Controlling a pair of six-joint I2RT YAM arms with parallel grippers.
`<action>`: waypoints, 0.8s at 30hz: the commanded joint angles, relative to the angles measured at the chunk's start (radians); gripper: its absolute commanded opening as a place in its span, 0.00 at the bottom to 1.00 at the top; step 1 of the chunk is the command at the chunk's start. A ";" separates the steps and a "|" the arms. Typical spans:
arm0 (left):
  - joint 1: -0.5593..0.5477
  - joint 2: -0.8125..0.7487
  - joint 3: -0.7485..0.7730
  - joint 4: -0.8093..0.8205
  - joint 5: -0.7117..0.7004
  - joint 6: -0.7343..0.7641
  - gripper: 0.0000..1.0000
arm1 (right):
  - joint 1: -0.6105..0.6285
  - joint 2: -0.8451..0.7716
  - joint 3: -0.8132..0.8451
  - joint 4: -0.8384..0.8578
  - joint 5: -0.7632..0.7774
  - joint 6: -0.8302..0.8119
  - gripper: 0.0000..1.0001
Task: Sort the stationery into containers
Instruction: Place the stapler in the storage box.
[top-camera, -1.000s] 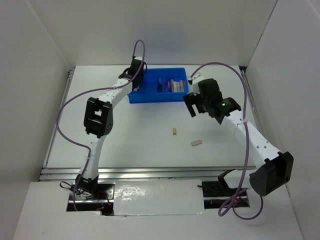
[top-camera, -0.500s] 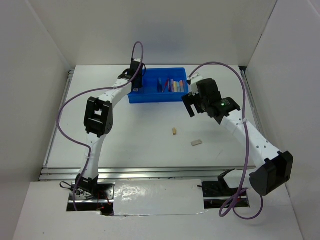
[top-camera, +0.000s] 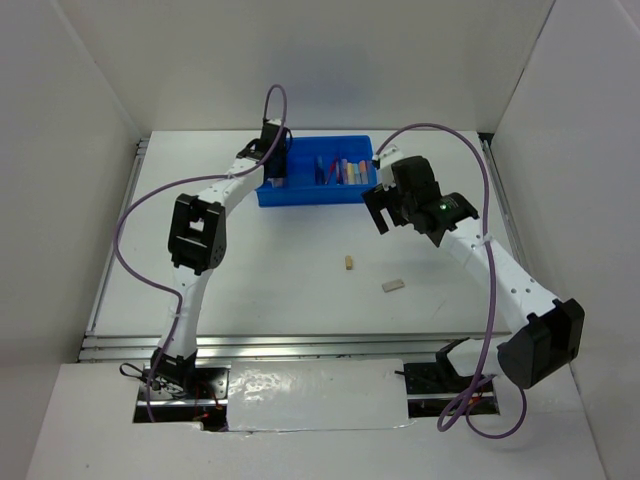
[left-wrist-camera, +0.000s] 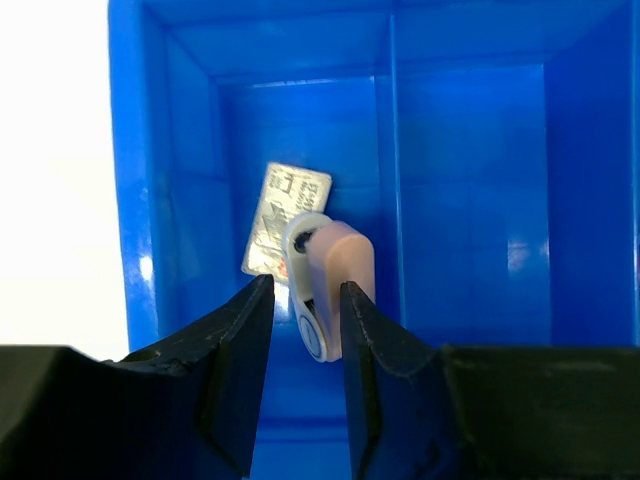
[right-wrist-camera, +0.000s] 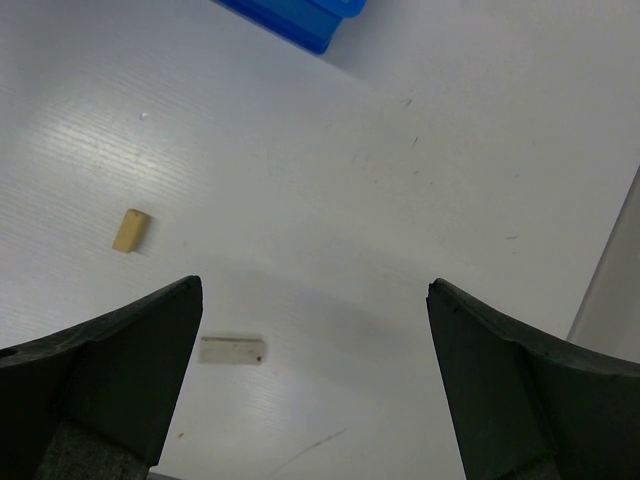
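The blue tray (top-camera: 318, 192) stands at the back of the table. Pens and markers (top-camera: 343, 170) lie in its middle and right sections. My left gripper (top-camera: 272, 172) hangs over the tray's left compartment (left-wrist-camera: 460, 180). Its jaws are slightly parted around a pinkish-white plastic object; the object touches the right finger and a gap shows at the left one. A white labelled eraser block (left-wrist-camera: 275, 215) lies below it. My right gripper (top-camera: 378, 212) is wide open and empty above the table. A white eraser block (top-camera: 393, 285) (right-wrist-camera: 232, 351) and a tiny tan piece (top-camera: 349, 262) (right-wrist-camera: 130, 230) lie on the table.
White walls close in the table on the left, back and right. A metal rail (top-camera: 300, 345) runs along the near edge. Purple cables loop over both arms. A corner of the tray (right-wrist-camera: 300, 20) shows at the top of the right wrist view.
My right gripper has barely moved. My left gripper has stayed over the tray's left compartment.
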 joint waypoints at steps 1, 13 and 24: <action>0.003 0.003 -0.011 -0.007 0.009 -0.019 0.45 | 0.009 0.000 0.046 -0.018 0.005 0.000 1.00; 0.003 -0.133 -0.010 0.049 -0.008 0.013 0.46 | 0.011 -0.006 0.053 -0.022 0.002 0.002 1.00; 0.002 -0.428 -0.153 0.046 0.208 0.100 0.47 | 0.016 0.053 0.015 -0.103 -0.216 -0.015 0.90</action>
